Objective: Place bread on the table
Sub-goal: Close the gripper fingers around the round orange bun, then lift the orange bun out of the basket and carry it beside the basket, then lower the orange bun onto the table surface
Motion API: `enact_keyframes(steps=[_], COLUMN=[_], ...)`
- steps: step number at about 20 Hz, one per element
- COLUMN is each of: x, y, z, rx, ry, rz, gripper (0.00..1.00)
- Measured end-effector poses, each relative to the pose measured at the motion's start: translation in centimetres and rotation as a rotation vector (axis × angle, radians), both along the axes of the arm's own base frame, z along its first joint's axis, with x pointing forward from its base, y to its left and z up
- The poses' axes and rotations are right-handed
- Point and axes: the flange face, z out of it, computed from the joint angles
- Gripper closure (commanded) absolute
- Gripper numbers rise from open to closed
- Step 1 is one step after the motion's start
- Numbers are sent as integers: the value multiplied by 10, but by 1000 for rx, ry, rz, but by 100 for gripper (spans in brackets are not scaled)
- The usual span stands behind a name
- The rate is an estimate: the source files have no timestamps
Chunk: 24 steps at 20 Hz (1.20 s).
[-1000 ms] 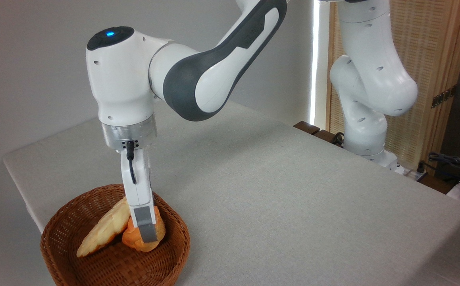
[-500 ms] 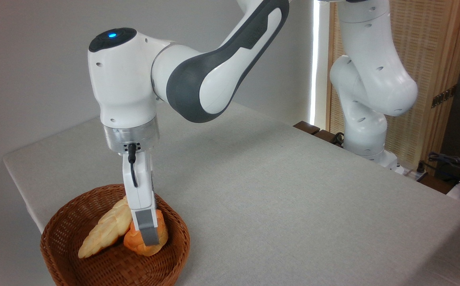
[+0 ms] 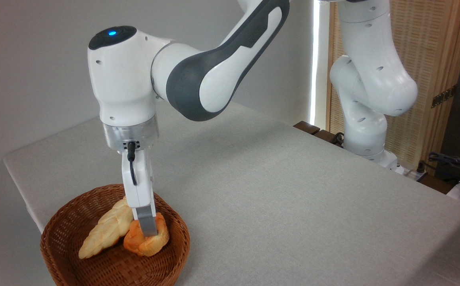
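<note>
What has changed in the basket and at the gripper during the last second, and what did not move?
The gripper closed partway, so more of the bread shows below its grey finger. The bread settled slightly right and lower in the basket; whether it is gripped cannot be told. The pale braided loaf shifted only slightly. Basket and table stayed put.

Bread (image 3: 147, 243): small knobbly orange-golden bun, knotted top, lying low in a wicker basket (image 3: 61, 222) (touching a paler loaf). Worktop (image 3: 277, 190): broad, flat, grey-beige cloth, rounded corners, carrying the basket at its near-left corner.
</note>
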Motion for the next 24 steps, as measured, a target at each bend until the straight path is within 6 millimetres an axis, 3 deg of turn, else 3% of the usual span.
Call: enact_keyframes(steps=[6, 9, 12, 17, 18, 19, 24], x=[-10, -27, -48, -69, -72, -74, -81], y=[1, 3, 4, 5, 5, 6, 4], z=[51, 79, 93, 79, 73, 67, 44], rx=[-67, -92, -104, -98, -95, -92, -78], ry=[-61, -40, 49, 177, 193, 209, 258], rz=[96, 175, 261, 416, 442, 467, 503], gripper=[59, 59, 59, 41, 25, 0, 0])
